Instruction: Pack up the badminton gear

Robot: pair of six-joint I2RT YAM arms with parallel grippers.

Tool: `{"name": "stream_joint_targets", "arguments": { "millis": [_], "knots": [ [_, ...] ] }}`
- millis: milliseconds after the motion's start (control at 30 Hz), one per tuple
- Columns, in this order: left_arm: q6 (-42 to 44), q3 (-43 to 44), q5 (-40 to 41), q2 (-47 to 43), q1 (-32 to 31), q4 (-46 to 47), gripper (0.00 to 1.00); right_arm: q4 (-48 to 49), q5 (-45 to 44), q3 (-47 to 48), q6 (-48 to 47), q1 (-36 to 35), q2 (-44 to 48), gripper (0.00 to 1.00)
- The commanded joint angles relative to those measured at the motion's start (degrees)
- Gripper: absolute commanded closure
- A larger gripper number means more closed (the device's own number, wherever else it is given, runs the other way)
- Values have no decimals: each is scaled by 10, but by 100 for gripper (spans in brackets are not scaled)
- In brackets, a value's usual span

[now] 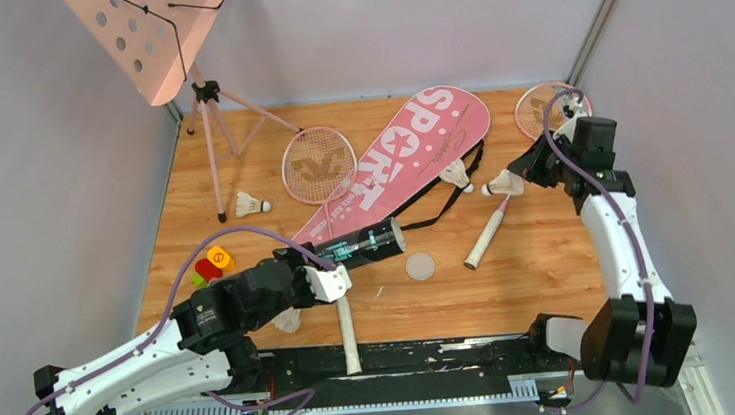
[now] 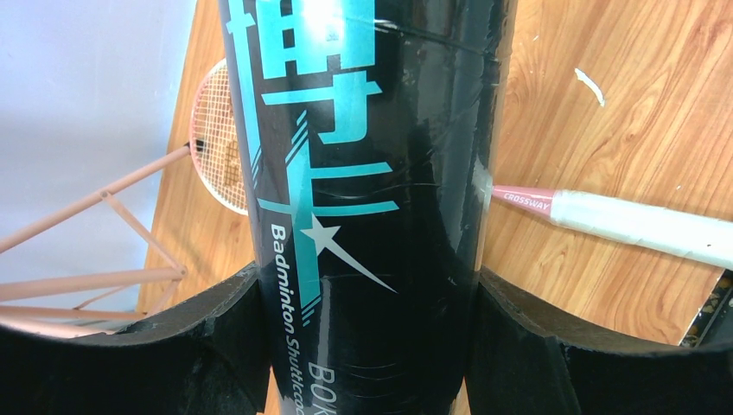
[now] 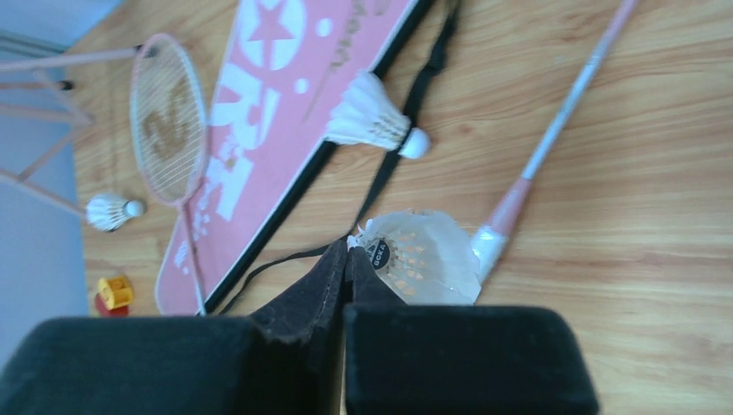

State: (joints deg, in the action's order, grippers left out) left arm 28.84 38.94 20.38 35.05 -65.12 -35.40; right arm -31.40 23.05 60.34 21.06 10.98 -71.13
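Looks mid-step: loading shuttles into the tube.

Clamped w/ L gripper (image 1: 328,281) across black tube (image 1: 367,243), pads on opposite sides of the barrel per L wrist view. Prob. to steady it as the receiver. Held at near, narrow end of pink racket bag (image 1: 399,155), roughly level, far end aimed toward R-arm side. Raised, not resting on wood. Round lid (image 1: 420,265) off and flat just nearer than bag's narrow end, beside tube's far end. So prob. uncapped, though mouth not legible.

Pinched shut w/ R gripper (image 3: 346,272) on a shuttlecock (image 3: 423,259), by the feather end as far as top view shows. Held off bag's R-arm side, above shaft of second racket (image 1: 487,237), cork pointing back toward bag & tube. Suits cork-first insertion.

Not yet packed:
- strap-side shuttlecock (image 1: 456,175) at bag's strap edge
- far shuttlecock (image 1: 253,204) beyond first racket (image 1: 320,164), on bag's L-arm side
- near shuttlecock (image 1: 288,320) nearer than bag, by L arm

Both rackets outside bag, first w/ head just beside it.

Next, at a guess: bring cork to tube mouth. Needs close alignment. Risk of crushing feathers or nudging tube off line.
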Motion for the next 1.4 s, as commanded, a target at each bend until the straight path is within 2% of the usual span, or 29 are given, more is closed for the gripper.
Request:
{"name": "stream_joint_targets", "arguments": {
  "millis": [0,67,267,433,633,900,1367],
  "knots": [
    [-3,4,-7,-1,2,31,56,134,82,-68,87,-37,90,100],
    [-3,3,-10,1,1,31,56,185,112,-107,131,-66,133,100],
    [-6,4,-5,12,2,29,56,292,94,-185,201,-212,240,100],
    [-7,4,-3,20,1,29,56,357,83,-241,253,-272,303,100],
    [-6,3,-6,24,1,30,56,395,77,-284,293,-300,368,100],
    [-6,3,-5,27,1,29,56,411,76,-285,311,-331,383,100],
    [-9,4,-3,19,1,33,56,522,24,-320,336,-419,319,100]
  ]
}}
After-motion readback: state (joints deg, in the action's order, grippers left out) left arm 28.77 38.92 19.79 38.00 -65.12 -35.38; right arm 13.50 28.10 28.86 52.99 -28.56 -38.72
